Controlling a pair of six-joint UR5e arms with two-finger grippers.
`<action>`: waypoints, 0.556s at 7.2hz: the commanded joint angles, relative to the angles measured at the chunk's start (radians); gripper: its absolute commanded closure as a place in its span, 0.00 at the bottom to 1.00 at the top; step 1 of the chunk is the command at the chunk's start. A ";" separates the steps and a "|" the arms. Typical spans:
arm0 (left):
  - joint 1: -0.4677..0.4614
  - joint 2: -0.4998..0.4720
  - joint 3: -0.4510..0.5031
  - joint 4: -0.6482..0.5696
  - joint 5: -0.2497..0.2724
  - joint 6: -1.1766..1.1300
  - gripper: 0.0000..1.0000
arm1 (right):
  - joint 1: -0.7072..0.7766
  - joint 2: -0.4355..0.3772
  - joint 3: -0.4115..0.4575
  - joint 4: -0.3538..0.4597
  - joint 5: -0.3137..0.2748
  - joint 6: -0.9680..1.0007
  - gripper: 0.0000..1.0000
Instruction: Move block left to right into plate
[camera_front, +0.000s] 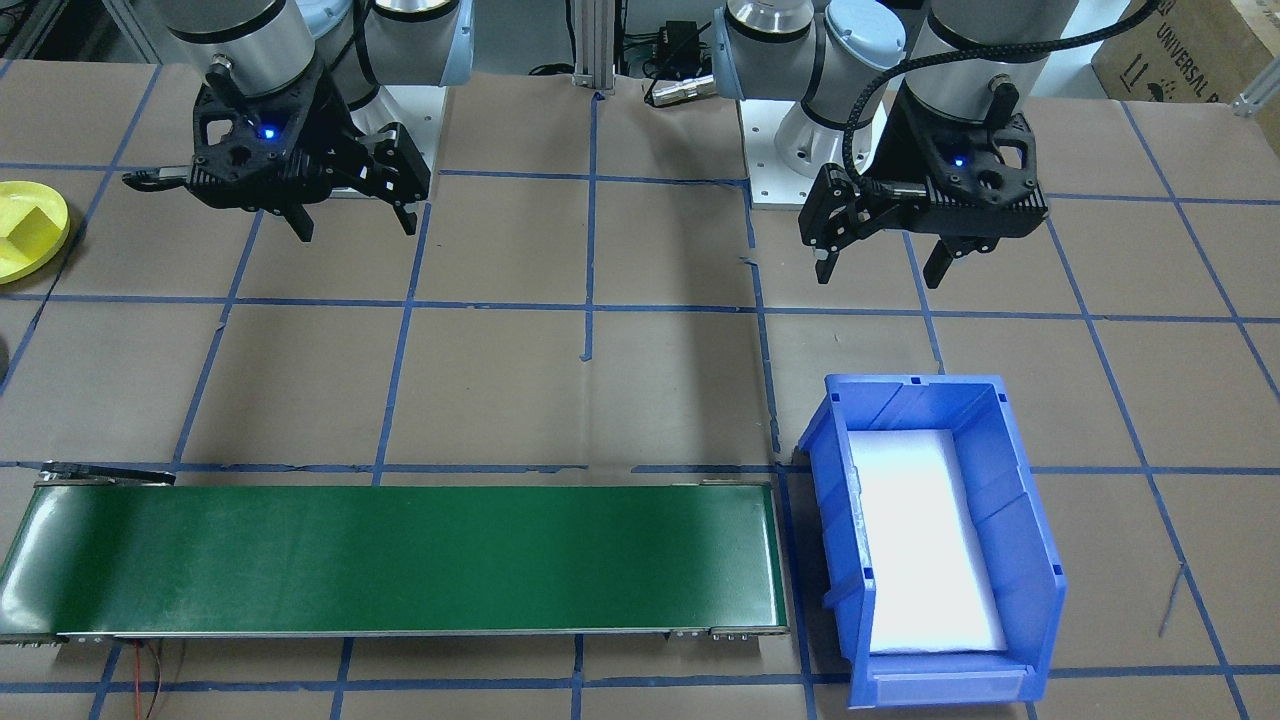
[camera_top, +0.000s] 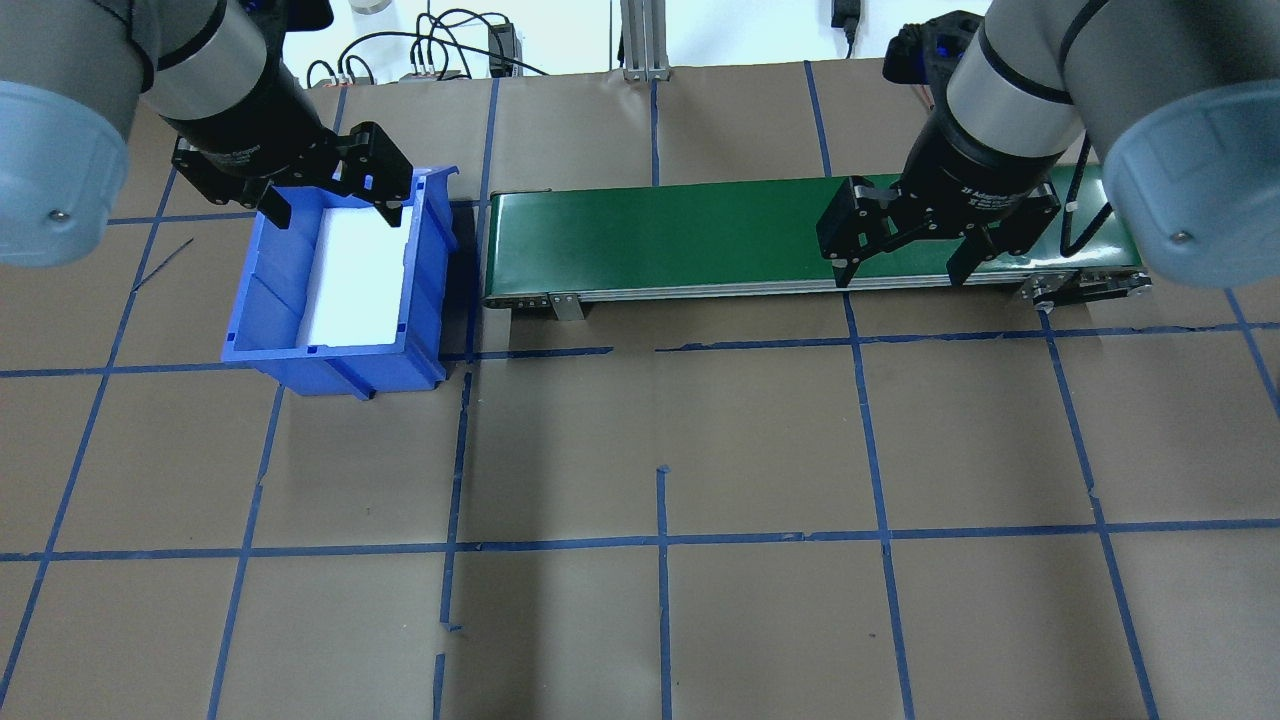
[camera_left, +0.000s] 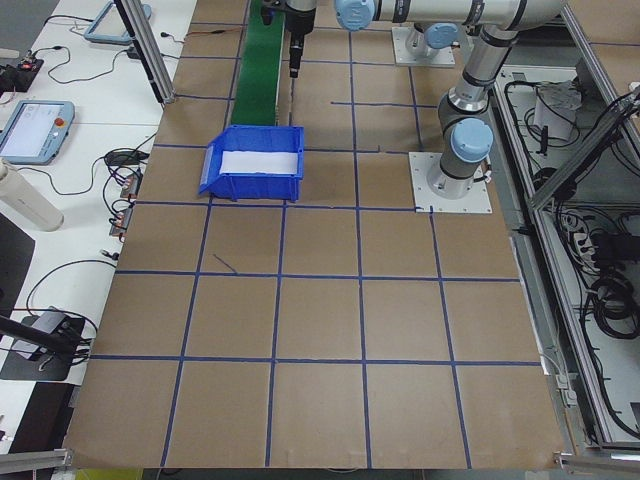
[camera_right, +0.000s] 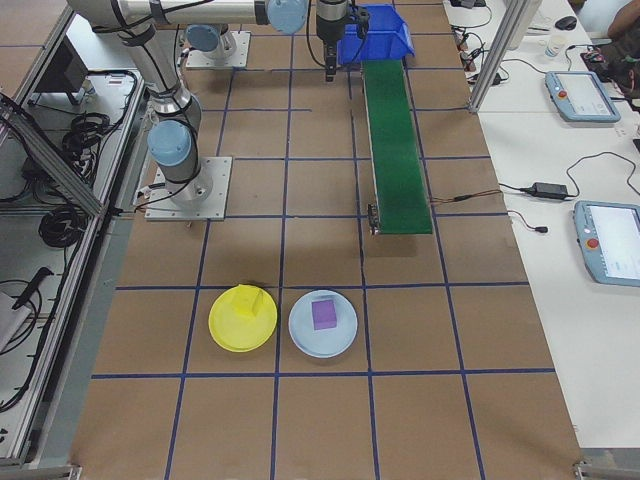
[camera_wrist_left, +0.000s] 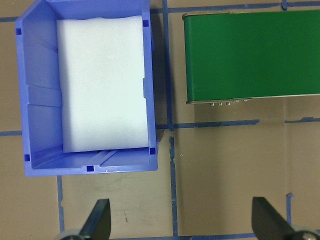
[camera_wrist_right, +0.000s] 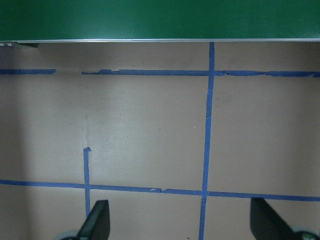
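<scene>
- In the right-side view, nearest the camera, the yellow plate (camera_right: 243, 318) sits on the brown paper-covered table (camera_right: 320, 420) with a yellow block (camera_right: 256, 301) on it, just beside a pale blue plate (camera_right: 323, 324) carrying a purple block (camera_right: 323, 313).
- Beyond them, the green conveyor belt (camera_right: 397, 145) runs away toward the blue bin (camera_right: 380, 30) with its white foam liner (camera_top: 355, 275).
- The right gripper (camera_top: 903, 255) hangs over the table just short of the belt, jaws wide open and empty, well apart from the plates.
- The left gripper (camera_top: 335, 208) hovers by the bin, jaws spread, holding nothing.
- In the front-facing view the yellow plate (camera_front: 30, 232) sits at the frame's edge, far from either gripper.
</scene>
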 joint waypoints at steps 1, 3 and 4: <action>-0.001 0.000 0.004 0.000 -0.006 0.000 0.00 | -0.002 -0.001 -0.003 -0.002 -0.011 -0.001 0.00; -0.001 0.000 0.004 0.000 -0.004 0.000 0.00 | -0.001 -0.004 -0.001 0.001 -0.012 -0.001 0.00; -0.001 0.000 0.004 0.000 -0.004 0.000 0.00 | -0.001 -0.004 0.002 0.001 -0.014 -0.001 0.00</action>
